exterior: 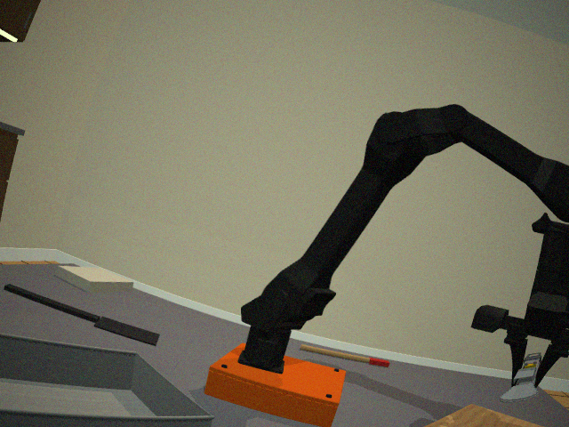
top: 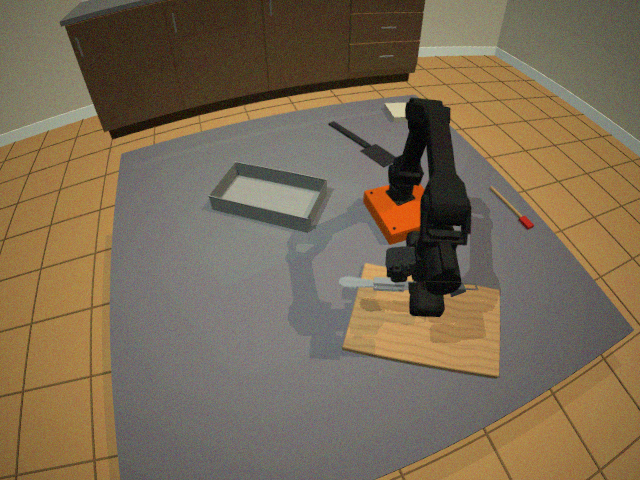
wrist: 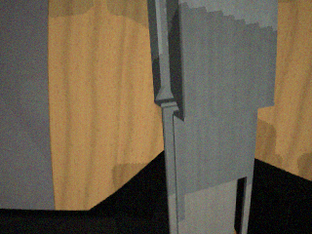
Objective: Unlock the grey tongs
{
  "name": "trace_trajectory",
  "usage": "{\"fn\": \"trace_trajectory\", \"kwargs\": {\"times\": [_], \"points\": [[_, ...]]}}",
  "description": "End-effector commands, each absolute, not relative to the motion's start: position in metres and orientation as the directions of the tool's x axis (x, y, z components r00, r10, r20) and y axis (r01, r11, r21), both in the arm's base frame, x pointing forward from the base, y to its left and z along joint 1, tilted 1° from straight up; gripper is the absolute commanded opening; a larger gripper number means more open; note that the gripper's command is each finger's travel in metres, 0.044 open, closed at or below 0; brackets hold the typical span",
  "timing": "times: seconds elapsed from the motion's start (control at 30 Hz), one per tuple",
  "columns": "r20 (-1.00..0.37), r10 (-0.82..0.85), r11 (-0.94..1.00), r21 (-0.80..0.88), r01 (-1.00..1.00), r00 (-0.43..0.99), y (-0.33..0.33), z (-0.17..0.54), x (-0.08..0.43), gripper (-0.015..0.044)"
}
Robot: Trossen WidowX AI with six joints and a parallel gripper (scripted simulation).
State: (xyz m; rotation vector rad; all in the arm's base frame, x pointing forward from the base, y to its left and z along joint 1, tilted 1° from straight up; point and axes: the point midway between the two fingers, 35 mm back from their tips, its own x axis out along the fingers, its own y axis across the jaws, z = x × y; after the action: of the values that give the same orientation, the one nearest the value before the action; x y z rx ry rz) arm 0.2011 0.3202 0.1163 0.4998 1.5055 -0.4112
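The grey tongs (top: 387,284) (exterior: 523,390) (wrist: 219,97) are held above the wooden board (top: 382,341) (exterior: 476,414) (wrist: 97,97). In the top view they lie crosswise over its back part, and their pale rounded end sticks out past the board's left edge. They look roughly level, with the arms close together. My gripper (exterior: 524,382) (wrist: 195,159) is shut on the tongs around their middle, with one black finger on each side. The arm hides part of the tongs in the top view. The grey roasting tin (top: 258,213) (exterior: 92,363) stands far to the left, with nothing across it.
The orange arm base (top: 385,211) (exterior: 276,390) stands behind the board. A black spatula (top: 379,153) (exterior: 50,303) and a cream block (top: 395,110) (exterior: 99,277) lie at the back. A wooden stick with a red head (top: 526,222) (exterior: 379,362) lies at the right.
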Motion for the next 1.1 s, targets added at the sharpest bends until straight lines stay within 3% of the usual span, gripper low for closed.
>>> {"fn": "trace_trajectory", "kwargs": {"times": [0.0, 0.2, 0.6, 1.07], "points": [[-0.998, 0.049, 0.791, 0.06, 0.608, 0.035, 0.335, 0.118, 0.18, -0.015], [-0.998, 0.05, 0.732, 0.059, 0.679, 0.033, 0.35, 0.118, 0.151, -0.015], [-0.998, 0.056, 0.73, 0.053, 0.681, 0.017, 0.35, 0.118, 0.15, -0.015], [-0.903, 0.269, 0.748, -0.024, 0.664, -0.334, 0.339, 0.13, 0.154, -0.015]]}}
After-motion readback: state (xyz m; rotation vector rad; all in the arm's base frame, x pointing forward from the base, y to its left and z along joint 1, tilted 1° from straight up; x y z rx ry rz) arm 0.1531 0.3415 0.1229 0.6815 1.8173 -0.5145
